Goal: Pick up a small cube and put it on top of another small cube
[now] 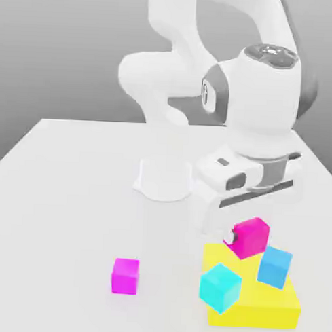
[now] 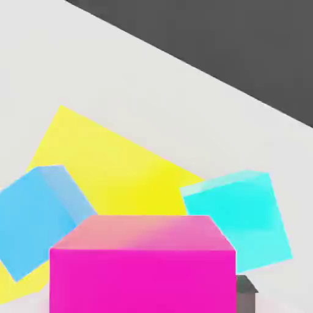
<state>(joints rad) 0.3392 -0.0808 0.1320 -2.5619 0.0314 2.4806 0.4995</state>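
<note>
Above the yellow block [image 1: 250, 316], in the exterior view, the gripper [image 1: 250, 237] is closed on the hot-pink cube [image 1: 251, 239], one dark fingertip [image 1: 230, 236] showing at its side. From where I stand, the cube's faces look plain and glossy, its edges crisp. The hand view presents one broad face and a foreshortened upper one. Whether its underside clears the block cannot be told.

Handling, as judged by eye: probably light and stiff, unlikely to yield under pressure or to break, though the smooth finish may let it slip or turn if pinched near an edge. The proper hold is flat across two opposite sides, centred, leaving the underside free for stacking.

Over the block's edges lie a cyan cube [image 1: 220, 288] and a blue cube [image 1: 274, 267], both turned askew. The magenta cube [image 1: 125, 276], well apart towards the exterior view's left, sits level on the table [image 1: 65, 212] and seems the steadier base.
</note>
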